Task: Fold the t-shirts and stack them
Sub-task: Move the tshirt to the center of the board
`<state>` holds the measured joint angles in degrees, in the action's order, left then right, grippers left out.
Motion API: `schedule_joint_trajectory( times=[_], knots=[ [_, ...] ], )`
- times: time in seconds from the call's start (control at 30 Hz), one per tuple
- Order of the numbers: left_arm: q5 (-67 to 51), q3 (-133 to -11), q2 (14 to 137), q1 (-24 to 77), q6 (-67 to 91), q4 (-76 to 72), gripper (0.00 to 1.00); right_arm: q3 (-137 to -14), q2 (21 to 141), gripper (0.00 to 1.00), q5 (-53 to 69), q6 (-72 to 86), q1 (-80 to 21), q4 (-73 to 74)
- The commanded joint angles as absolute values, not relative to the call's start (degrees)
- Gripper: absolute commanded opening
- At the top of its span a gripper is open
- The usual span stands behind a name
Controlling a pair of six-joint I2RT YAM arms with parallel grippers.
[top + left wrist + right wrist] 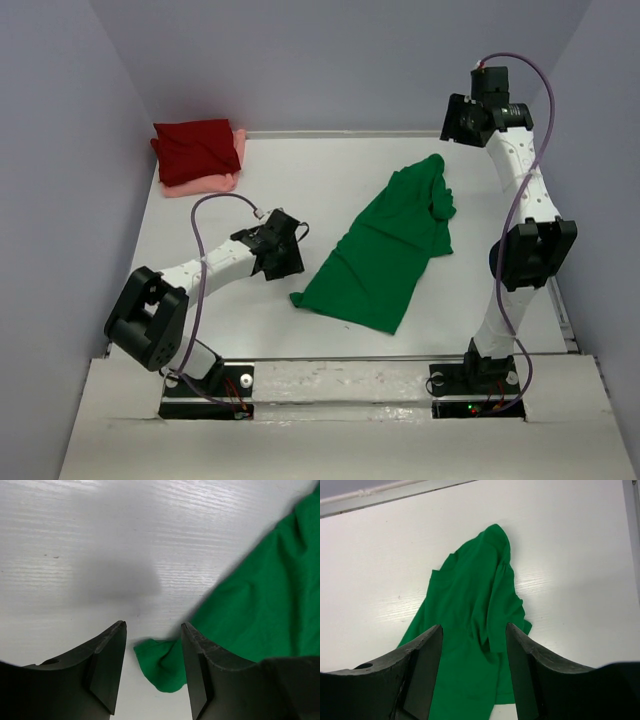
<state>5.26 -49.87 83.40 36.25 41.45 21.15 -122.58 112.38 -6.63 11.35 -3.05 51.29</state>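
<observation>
The bright green t-shirt (392, 246) lies crumpled in a long diagonal strip on the white table; it also shows in the left wrist view (260, 610) and the right wrist view (470, 610). The dark red t-shirt (195, 148) lies folded on top of the folded salmon pink t-shirt (205, 182) at the far left corner. My left gripper (285, 245) is open, low over the table, with the green shirt's near left corner (162, 667) lying close to its fingers. My right gripper (470, 120) is open and empty, raised at the far right above the shirt's far end.
The table (300, 175) is walled by grey panels on the left, back and right. A raised white rail (400, 133) runs along its far edge. The arm bases stand at the near edge.
</observation>
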Motion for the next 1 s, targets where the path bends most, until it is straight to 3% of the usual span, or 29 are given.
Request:
schedule_joint_trajectory(
  times=[0.0,0.23,0.43,0.97],
  knots=[
    [0.26,-47.82,79.90,34.98,43.68,19.07,0.57,-124.72,113.38,0.59,-6.94,10.20,-2.29,53.35],
    [-5.97,-40.52,68.32,35.07,48.95,20.12,0.55,-125.51,113.82,0.59,-6.33,10.11,-1.76,53.53],
    [-3.08,-38.93,62.67,35.16,51.77,24.78,0.55,-126.12,112.77,0.59,-5.72,10.28,-1.76,53.52],
    [-2.46,-38.94,76.55,35.42,48.08,21.36,0.50,-125.95,106.44,0.59,-4.22,10.28,-1.76,53.09]
  ],
)
